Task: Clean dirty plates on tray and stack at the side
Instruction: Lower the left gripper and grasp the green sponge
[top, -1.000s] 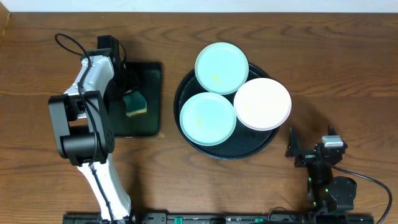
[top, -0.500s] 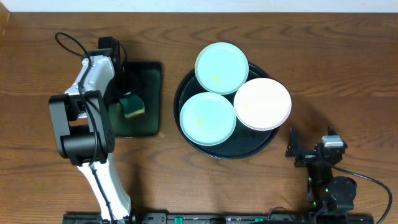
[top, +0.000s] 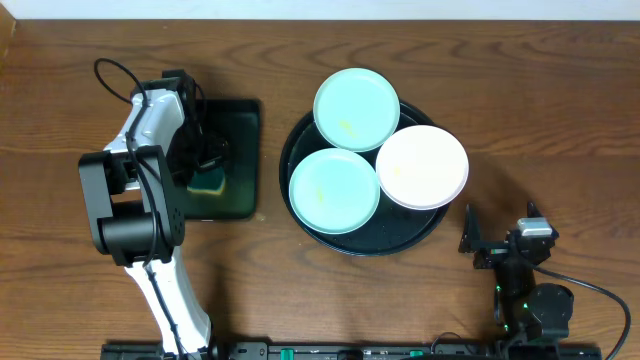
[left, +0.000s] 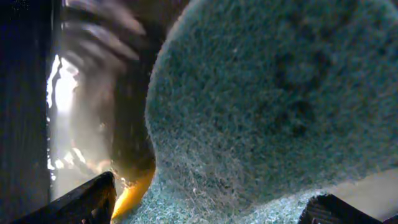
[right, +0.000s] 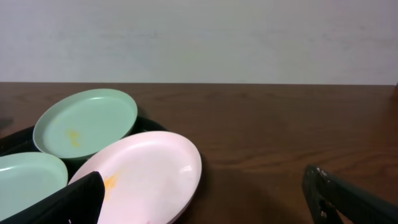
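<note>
Three plates lie in the round black tray (top: 400, 240): a mint plate (top: 357, 109) at the back, a mint plate (top: 334, 190) at the front left, and a white plate (top: 422, 166) on the right rim. All have faint yellow smears. My left gripper (top: 204, 168) is over the rectangular tray, open, with its fingers (left: 211, 208) straddling the teal-and-yellow sponge (left: 267, 106). The sponge (top: 208, 184) is partly hidden under the gripper in the overhead view. My right gripper (top: 480, 240) is open and empty, low near the front right. Its view shows the white plate (right: 149, 174) and back mint plate (right: 87, 121).
The small rectangular black tray (top: 240, 150) sits left of the round tray, under my left arm. Dark wood tabletop (top: 560, 130) lies right of the round tray. The right arm's base (top: 535, 305) is at the front edge.
My left gripper has shifted slightly toward the front over the sponge and now covers more of it. The plates and the right arm have not moved.
</note>
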